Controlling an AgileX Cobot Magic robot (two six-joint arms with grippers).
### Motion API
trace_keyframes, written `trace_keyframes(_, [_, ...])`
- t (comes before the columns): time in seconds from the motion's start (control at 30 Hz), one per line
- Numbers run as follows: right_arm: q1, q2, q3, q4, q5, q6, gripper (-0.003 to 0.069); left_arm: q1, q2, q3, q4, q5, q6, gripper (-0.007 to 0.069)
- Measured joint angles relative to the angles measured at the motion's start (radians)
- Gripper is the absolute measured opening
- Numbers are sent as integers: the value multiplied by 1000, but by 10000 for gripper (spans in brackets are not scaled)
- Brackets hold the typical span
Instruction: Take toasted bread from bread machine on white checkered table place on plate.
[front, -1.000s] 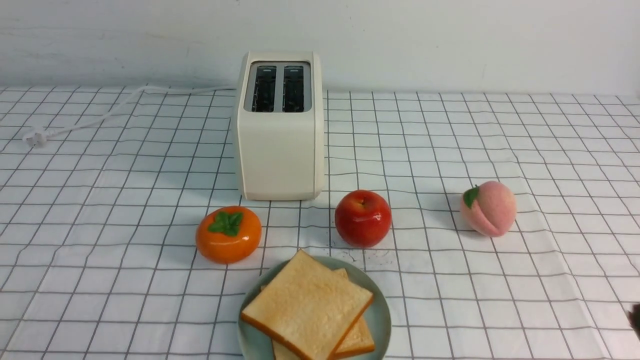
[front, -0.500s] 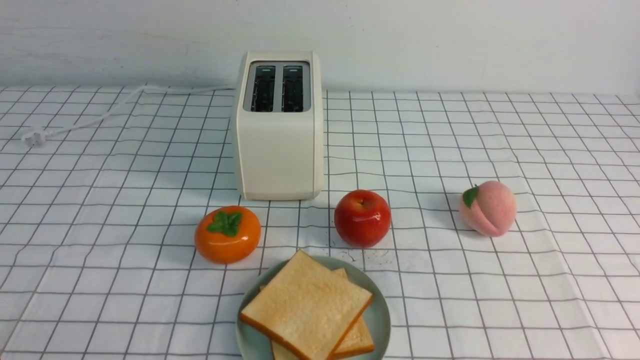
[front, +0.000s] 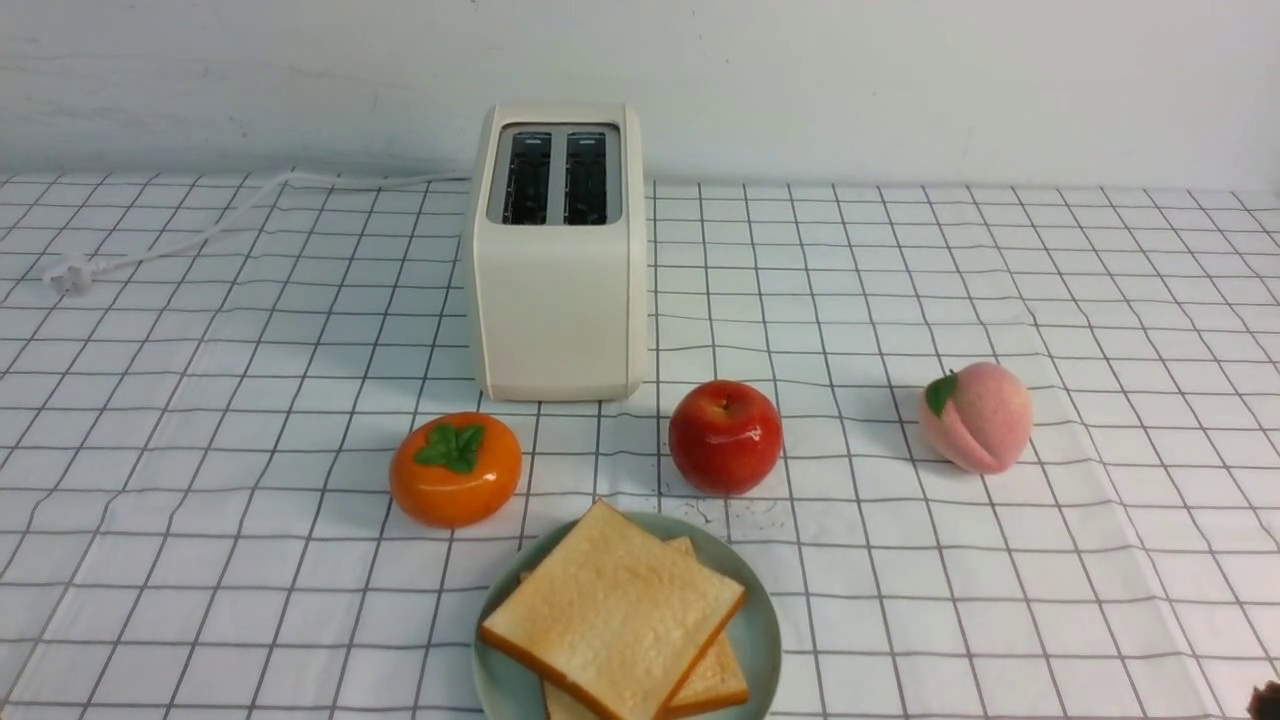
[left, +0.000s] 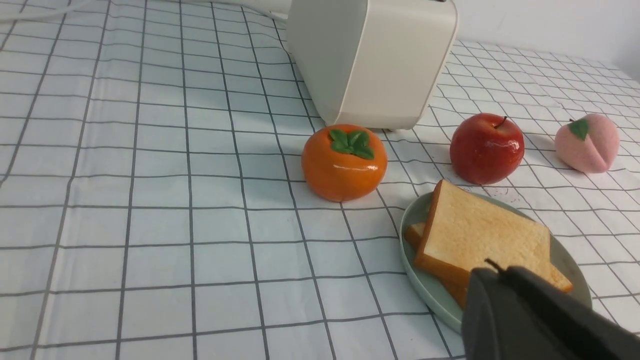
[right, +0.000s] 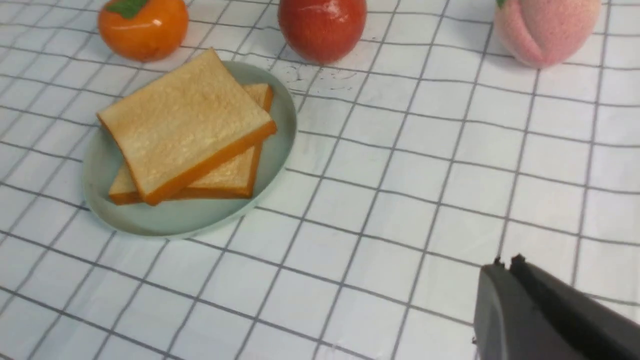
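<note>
Both the left gripper (left: 492, 272) and right gripper (right: 505, 267), at lower right of their frames, are clenched and hold nothing.

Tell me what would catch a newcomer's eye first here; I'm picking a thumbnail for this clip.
Probably the two slices of toasted bread, stacked askew on the plate at the near edge of the white checkered table. Behind them stands the bread machine, both slots empty. A glossy orange persimmon, a red apple and a pink peach sit in a row between toaster and plate.
</note>
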Motion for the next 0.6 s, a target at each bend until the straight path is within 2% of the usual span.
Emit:
trace_keyframes(0.13, [-95, -80, 58, -21, -42, -26, 8, 0, 0, 0, -1, 0, 0, -13])
trace_keyframes(0.17, [-155, -121, 101, -16, -59, -32, 6, 0, 0, 0, -1, 0, 0, -13])
trace_keyframes(0.3, [-286, -259, 213, 4, -104, -54, -1, 0, 0, 0, -1, 0, -1, -13])
trace_keyframes(0.47, [-359, -396, 406, 3, -210, -101, -7, 0, 1, 0, -4, 1, -1, -13])
trace_keyframes(0.6, [-367, -401, 422, -4, -216, -109, -7, 0, 1, 0, -4, 1, -1, -13])
